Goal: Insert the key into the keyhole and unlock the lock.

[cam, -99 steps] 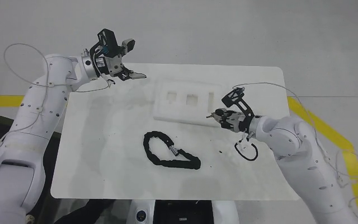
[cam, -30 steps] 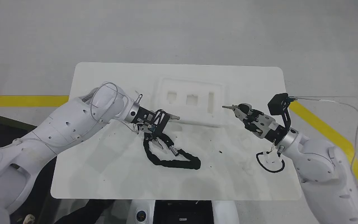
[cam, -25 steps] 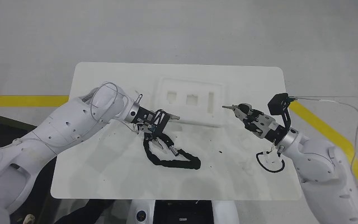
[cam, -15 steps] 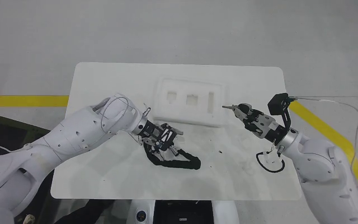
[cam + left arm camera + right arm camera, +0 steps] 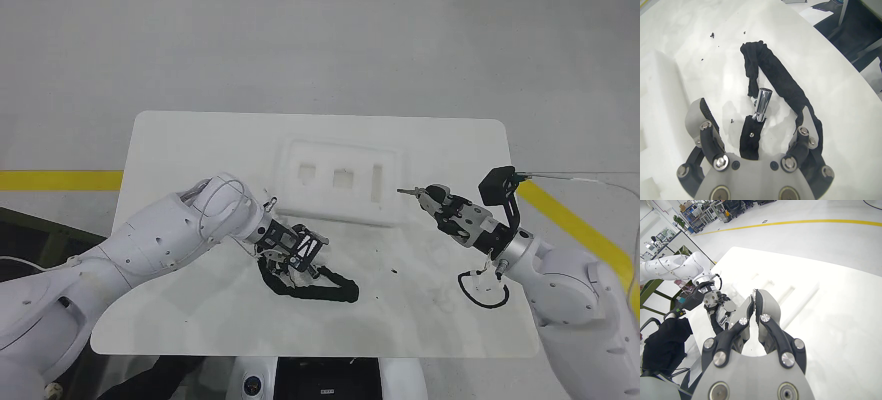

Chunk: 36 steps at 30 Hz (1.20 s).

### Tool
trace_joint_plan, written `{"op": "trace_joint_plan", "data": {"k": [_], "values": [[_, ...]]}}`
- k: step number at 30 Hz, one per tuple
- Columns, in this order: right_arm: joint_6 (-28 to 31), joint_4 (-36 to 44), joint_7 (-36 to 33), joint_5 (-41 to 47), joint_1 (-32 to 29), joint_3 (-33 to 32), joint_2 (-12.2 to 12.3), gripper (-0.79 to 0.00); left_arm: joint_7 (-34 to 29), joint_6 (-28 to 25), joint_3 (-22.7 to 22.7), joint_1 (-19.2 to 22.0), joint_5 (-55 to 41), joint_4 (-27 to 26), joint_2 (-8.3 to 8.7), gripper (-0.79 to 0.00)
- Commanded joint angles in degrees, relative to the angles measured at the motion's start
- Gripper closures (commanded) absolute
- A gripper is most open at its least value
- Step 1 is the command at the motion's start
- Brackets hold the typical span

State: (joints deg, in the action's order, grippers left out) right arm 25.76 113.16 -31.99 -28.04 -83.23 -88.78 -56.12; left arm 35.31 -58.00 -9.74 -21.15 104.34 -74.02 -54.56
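- L gripper (image 5: 753,113): jaws wide, straddling lock cylinder (image 5: 763,104) on table (image 5: 200,160); cylinder axis runs fwd btw jaws, keyhole end facing away.
- R gripper (image 5: 428,193): jaws pinch key (image 5: 405,190), tip at 9 o'clock; cylinder ~8 o'clock from it, well apart.

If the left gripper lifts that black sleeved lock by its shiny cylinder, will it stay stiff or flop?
Likely floppy: the lock lies in loose bends, so its ends should dangle. The cylinder looks smooth and round, so it may slip or roll in the left gripper.
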Motion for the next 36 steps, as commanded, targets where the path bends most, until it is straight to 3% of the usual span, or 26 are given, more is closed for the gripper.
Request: {"op": "trace_joint_plan", "data": {"k": [1,7,22,26,36], "values": [[0.0,0.0,0.0,0.0,0.0,0.0,0.0,0.0,-0.2,0.0,0.0,0.1,-0.6,0.6,-0.24,-0.785],[0.0,0.0,0.0,0.0,0.0,0.0,0.0,0.0,-1.4,0.0,0.0,0.1,-1.2,1.4,-0.81,-0.548],[0.0,0.0,0.0,0.0,0.0,0.0,0.0,0.0,-4.5,0.0,0.0,-0.7,0.7,0.3,-1.53,-0.483],[0.0,0.0,0.0,0.0,0.0,0.0,0.0,0.0,-4.7,0.0,0.0,-0.9,0.7,0.8,-1.82,-0.499],[0.0,0.0,0.0,0.0,0.0,0.0,0.0,0.0,-3.6,0.0,0.0,-1.3,2.1,1.1,-2.65,-0.219]]}}
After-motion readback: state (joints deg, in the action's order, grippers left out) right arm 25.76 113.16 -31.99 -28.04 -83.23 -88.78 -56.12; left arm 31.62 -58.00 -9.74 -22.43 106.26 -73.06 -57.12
